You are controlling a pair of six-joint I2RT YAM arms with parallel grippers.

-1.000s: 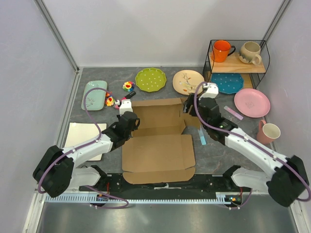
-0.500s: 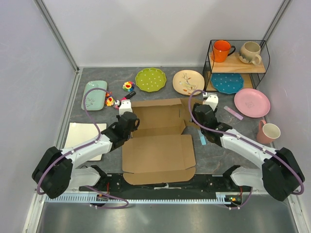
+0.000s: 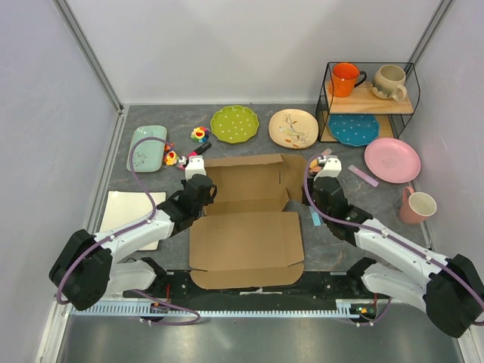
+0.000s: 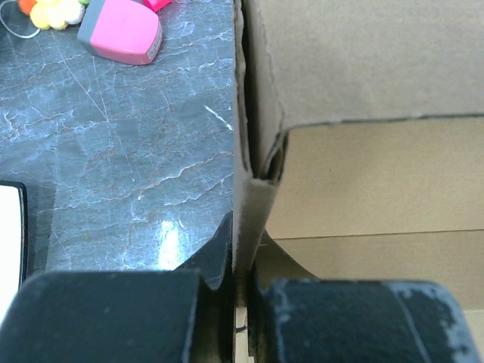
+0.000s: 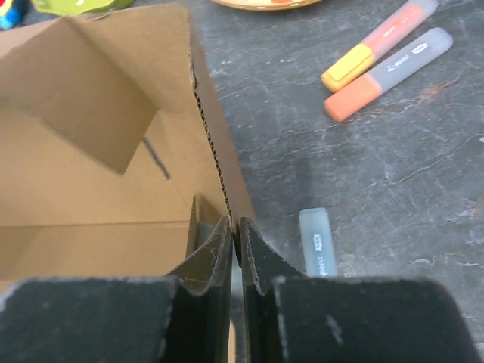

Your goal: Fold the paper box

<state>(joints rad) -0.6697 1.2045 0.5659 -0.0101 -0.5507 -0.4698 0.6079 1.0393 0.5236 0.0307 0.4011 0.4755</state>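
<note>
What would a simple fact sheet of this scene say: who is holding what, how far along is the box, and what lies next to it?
Job: folding the paper box
Box state: near panel lies flat; left and right walls of the far part stand up
Left gripper: shut on the left wall
Right gripper: shut on the right wall
Right of box: several highlighters on the table, untouched
Left of box: pink and grey object, untouched
</note>
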